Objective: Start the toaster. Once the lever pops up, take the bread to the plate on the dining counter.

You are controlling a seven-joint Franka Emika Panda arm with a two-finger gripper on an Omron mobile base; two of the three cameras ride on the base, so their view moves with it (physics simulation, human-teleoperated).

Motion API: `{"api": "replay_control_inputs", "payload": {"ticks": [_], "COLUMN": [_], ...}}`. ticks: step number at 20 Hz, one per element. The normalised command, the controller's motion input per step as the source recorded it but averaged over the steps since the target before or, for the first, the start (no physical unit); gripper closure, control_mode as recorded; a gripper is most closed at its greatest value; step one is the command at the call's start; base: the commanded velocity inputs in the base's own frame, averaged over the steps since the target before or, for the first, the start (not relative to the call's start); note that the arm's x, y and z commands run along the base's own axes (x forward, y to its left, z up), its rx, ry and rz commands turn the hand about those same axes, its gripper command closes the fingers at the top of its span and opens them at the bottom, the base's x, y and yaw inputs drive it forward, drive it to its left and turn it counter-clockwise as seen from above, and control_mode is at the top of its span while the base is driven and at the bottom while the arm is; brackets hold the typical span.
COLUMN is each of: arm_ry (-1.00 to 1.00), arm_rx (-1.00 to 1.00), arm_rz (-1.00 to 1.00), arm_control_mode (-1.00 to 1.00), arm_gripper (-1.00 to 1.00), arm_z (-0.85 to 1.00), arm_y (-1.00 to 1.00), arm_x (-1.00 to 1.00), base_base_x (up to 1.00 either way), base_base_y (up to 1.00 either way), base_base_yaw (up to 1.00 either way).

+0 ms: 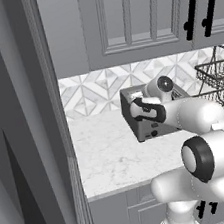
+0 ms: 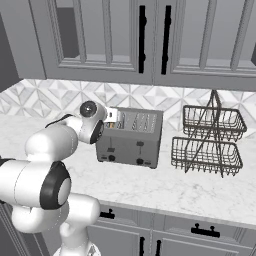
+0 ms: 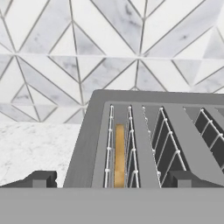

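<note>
The dark grey toaster stands on the marble counter against the tiled wall, and the arm partly hides the toaster in the left base view. From above, the toaster shows its slots. The bread sits sunk in the left slot, only its tan top edge showing. A small black lever is on the front face. My gripper hovers open over the toaster's near left end, fingertips wide apart, holding nothing. The plate and the dining counter are out of view.
A two-tier wire basket rack stands right of the toaster. Upper cabinets hang above it. A tall grey panel closes the counter's left end. Bare marble counter lies in front of the toaster.
</note>
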Motion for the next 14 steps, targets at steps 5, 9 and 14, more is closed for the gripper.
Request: {"api": "replay_control_inputs", "payload": {"ticks": [5,9,14], "arm_ry": [0.0,0.0,0.0], "arm_rx": [0.0,0.0,0.0], "arm_rz": [0.0,0.0,0.0], "arm_control_mode": [-1.0,-1.0,-1.0], "arm_gripper": [-1.0,-1.0,-1.0], "arm_z": [0.0,0.0,0.0], "arm_y": [0.0,0.0,0.0], "arm_x": [0.0,0.0,0.0], "base_base_x": [0.0,0.0,0.0], "base_base_y": [0.0,0.0,0.0], "base_base_yaw": [0.0,0.0,0.0]}}
